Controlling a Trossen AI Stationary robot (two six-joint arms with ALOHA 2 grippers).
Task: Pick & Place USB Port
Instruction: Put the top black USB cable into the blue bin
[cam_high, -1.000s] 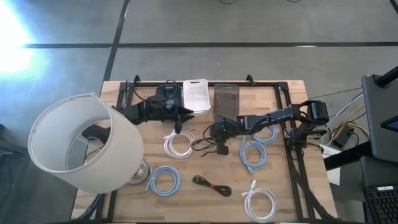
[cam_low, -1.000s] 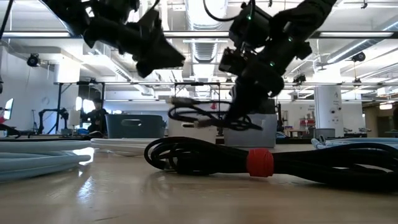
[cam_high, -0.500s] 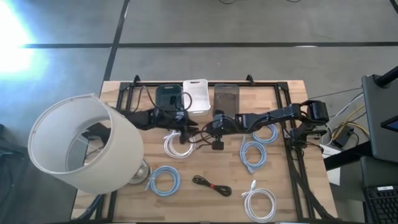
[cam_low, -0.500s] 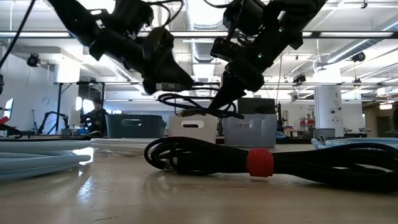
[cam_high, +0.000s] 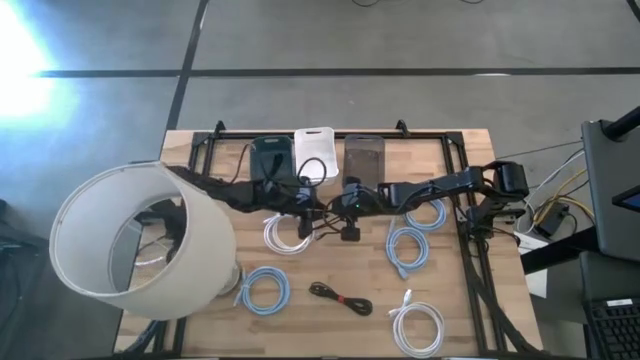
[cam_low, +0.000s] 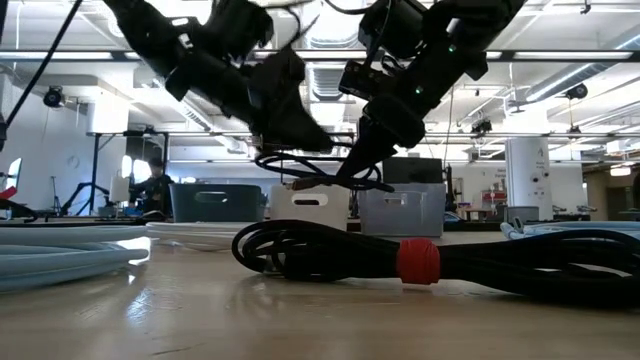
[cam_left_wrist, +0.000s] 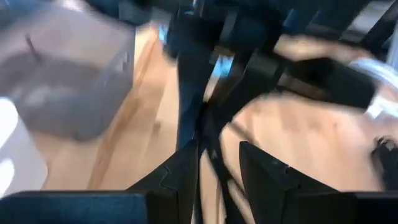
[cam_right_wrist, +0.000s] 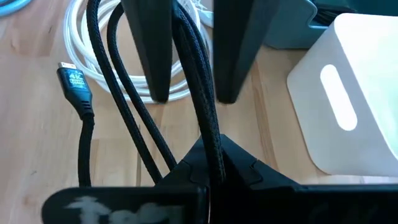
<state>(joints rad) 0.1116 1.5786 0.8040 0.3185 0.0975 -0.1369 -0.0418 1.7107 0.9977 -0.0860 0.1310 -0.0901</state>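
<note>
Here my right pincer (cam_right_wrist: 193, 93) stays clamped on the black cable (cam_right_wrist: 202, 118), hoisted above the desk (cam_right_wrist: 37, 143); left pincer (cam_high: 305, 203) alongside, grip unclear.

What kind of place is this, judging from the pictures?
Probably a robotics lab or workshop. A wooden table with coiled cables stands on a bare concrete floor, and the low view shows strip ceiling lights and more equipment behind.
</note>
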